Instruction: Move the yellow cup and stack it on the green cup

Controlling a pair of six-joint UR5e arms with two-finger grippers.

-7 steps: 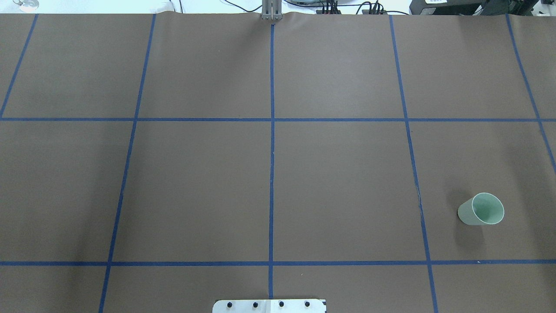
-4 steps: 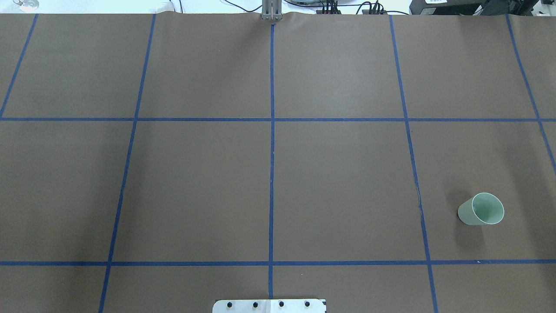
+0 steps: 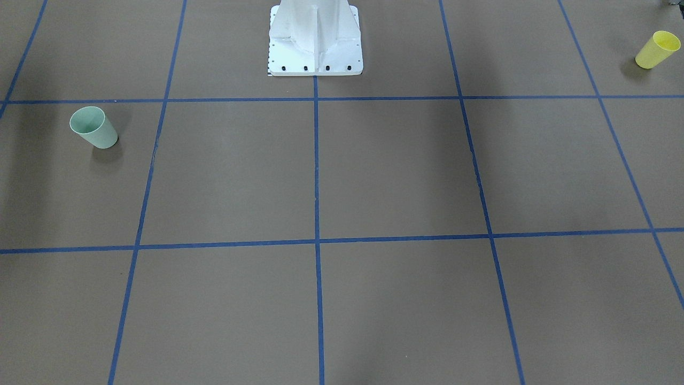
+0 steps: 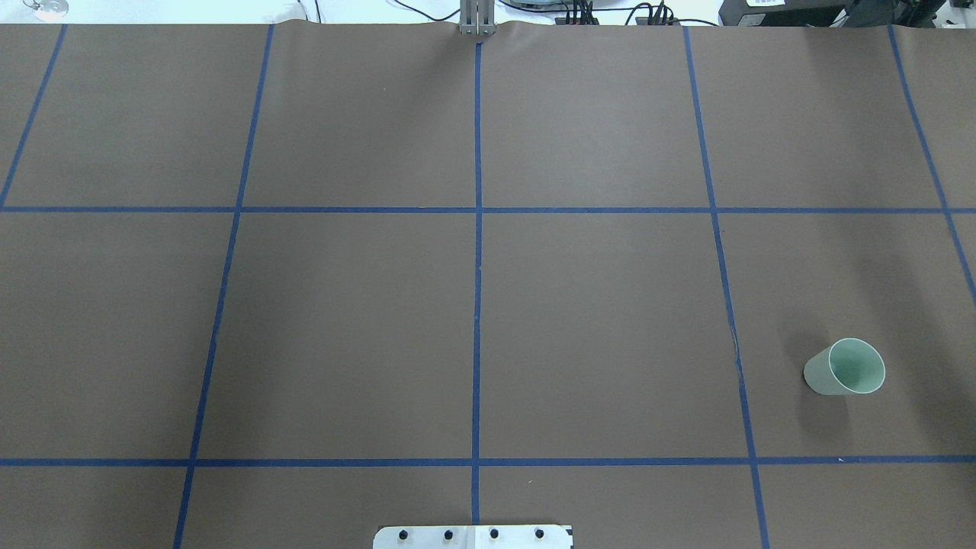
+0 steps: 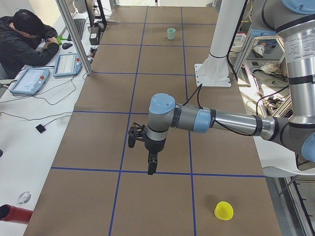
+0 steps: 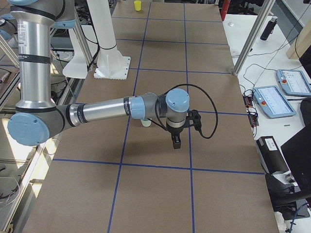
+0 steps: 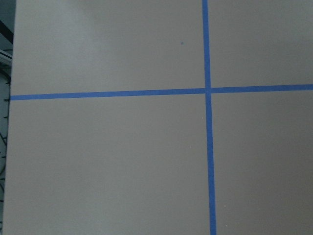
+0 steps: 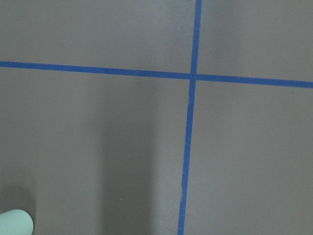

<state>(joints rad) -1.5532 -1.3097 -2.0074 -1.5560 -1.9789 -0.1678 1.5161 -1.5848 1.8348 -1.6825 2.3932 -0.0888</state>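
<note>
The yellow cup (image 3: 657, 49) stands upright on the brown table near the robot's left end; it also shows in the exterior left view (image 5: 224, 210). It is out of the overhead view. The green cup (image 4: 845, 367) stands upright near the robot's right end, and shows in the front view (image 3: 93, 127) and at the corner of the right wrist view (image 8: 14, 223). My left gripper (image 5: 152, 164) hangs above the table, some way from the yellow cup. My right gripper (image 6: 176, 141) hangs above the table, some way from the green cup (image 6: 146, 123). I cannot tell whether either gripper is open or shut.
The white robot pedestal (image 3: 315, 37) stands at the table's robot-side edge. Blue tape lines grid the brown table. An operator (image 5: 24, 39) sits at a side desk with teach pendants (image 5: 29, 81). Metal posts (image 5: 74, 34) stand along the table edge.
</note>
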